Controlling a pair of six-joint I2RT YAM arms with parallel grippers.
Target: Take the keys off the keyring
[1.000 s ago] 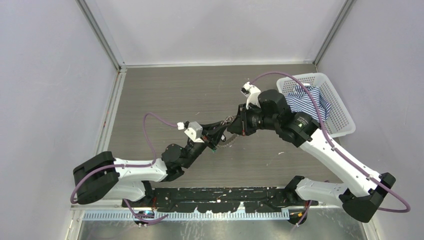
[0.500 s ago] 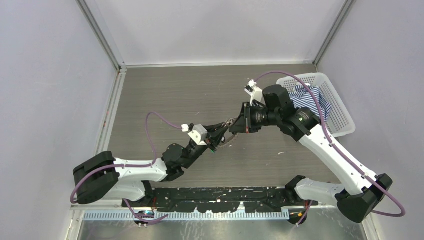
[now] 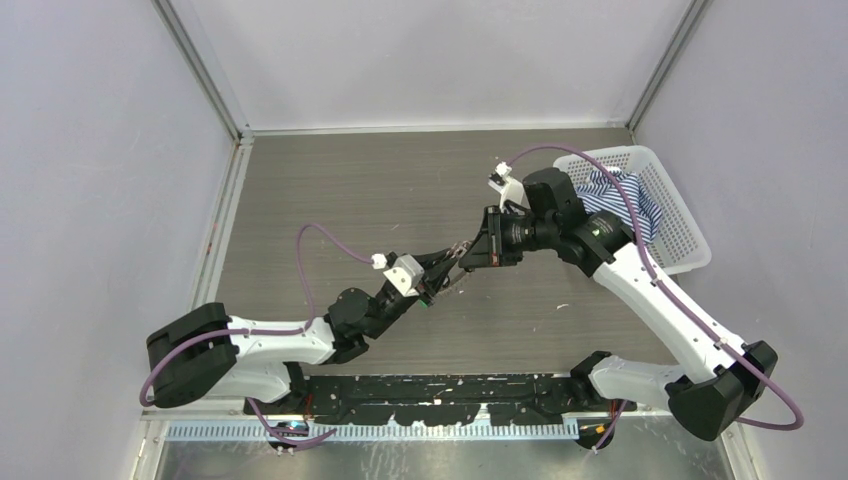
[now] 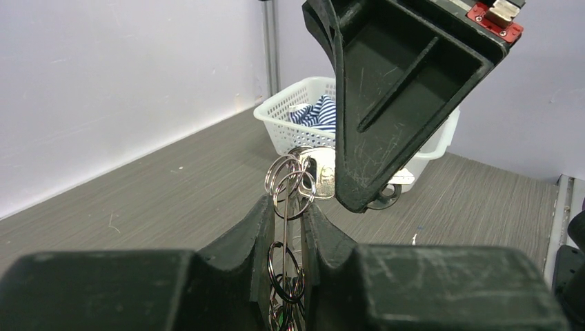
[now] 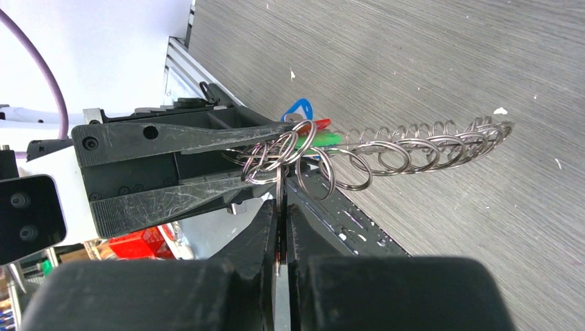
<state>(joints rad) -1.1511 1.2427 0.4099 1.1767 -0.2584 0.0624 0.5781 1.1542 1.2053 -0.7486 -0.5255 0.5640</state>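
Extraction step: left gripper (image 4: pixel 286 210) pinches silvery jagged metal keyring (image 4: pixel 292 185); right gripper (image 5: pixel 279 210) clamps silver metal key (image 4: pixel 323 181). Next, probably: pull toward 2 o'clock.

Readable text: none in any view.
Red plate (image 4: pixel 483 15), at 1 o'clock in the left wrist view: any marks too small to read.
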